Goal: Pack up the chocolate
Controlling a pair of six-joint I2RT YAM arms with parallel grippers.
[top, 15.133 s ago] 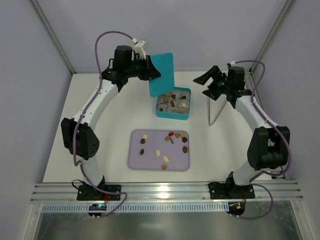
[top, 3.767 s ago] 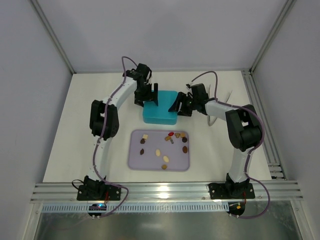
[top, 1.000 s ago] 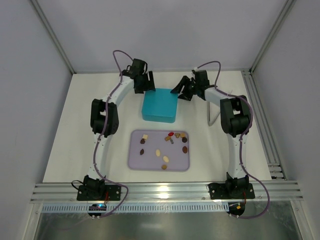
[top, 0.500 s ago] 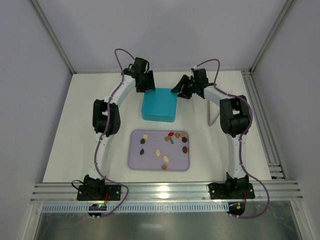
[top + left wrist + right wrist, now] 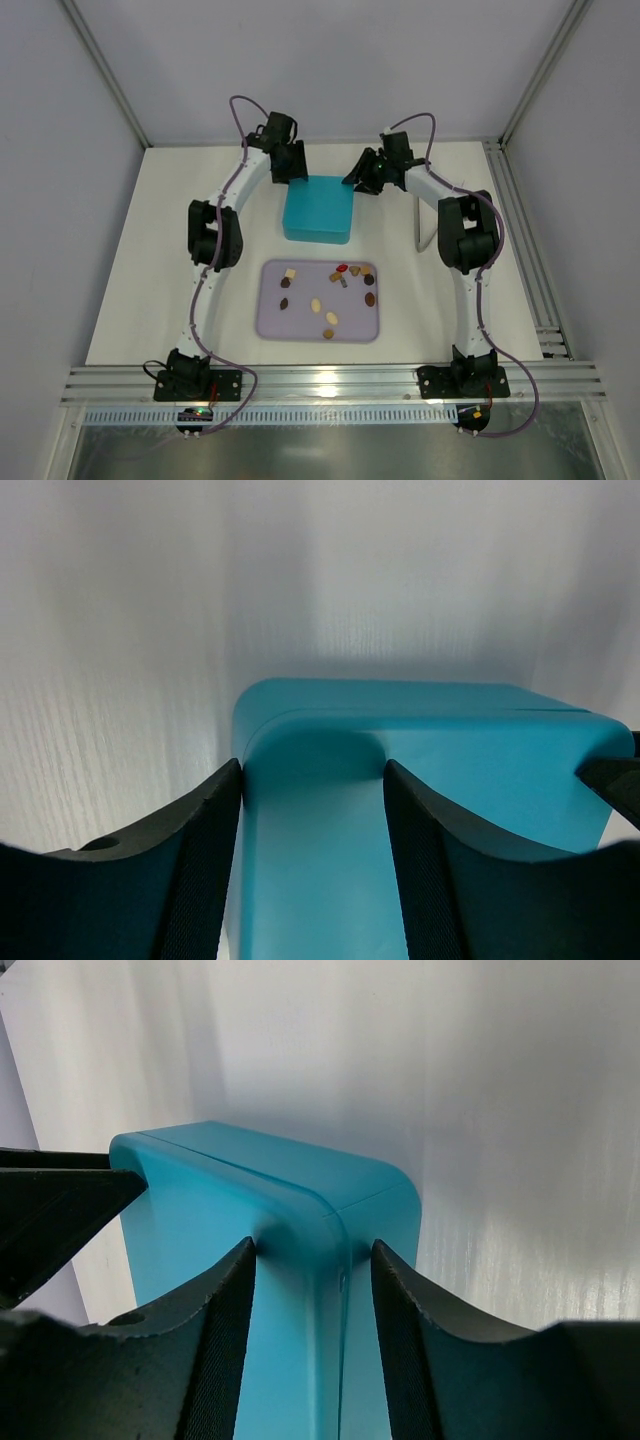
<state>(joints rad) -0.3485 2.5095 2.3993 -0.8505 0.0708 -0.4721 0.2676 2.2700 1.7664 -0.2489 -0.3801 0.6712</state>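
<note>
The chocolate [image 5: 331, 319] lies as several small brown, tan, cream and red pieces on a lavender tray [image 5: 268, 325] near the table's middle. Behind the tray stands a teal box [image 5: 318, 212] with its lid down. My left gripper [image 5: 293, 172] is at the box's far left corner and my right gripper [image 5: 360, 180] at its far right corner. In the left wrist view the left gripper [image 5: 312, 765] has its jaws apart, fingertips against the box [image 5: 460, 750]. In the right wrist view the right gripper [image 5: 312, 1245] likewise straddles a rounded corner of the box [image 5: 200, 1190].
A thin wire stand [image 5: 431, 235] stands right of the box, close to the right arm. White table surrounds box and tray. Metal frame posts rise at the back corners, and a rail runs along the near edge.
The lid, held upright earlier, is down on the box. Over the last second both grippers held still at the box's far corners, and their jaws narrowed.
</note>
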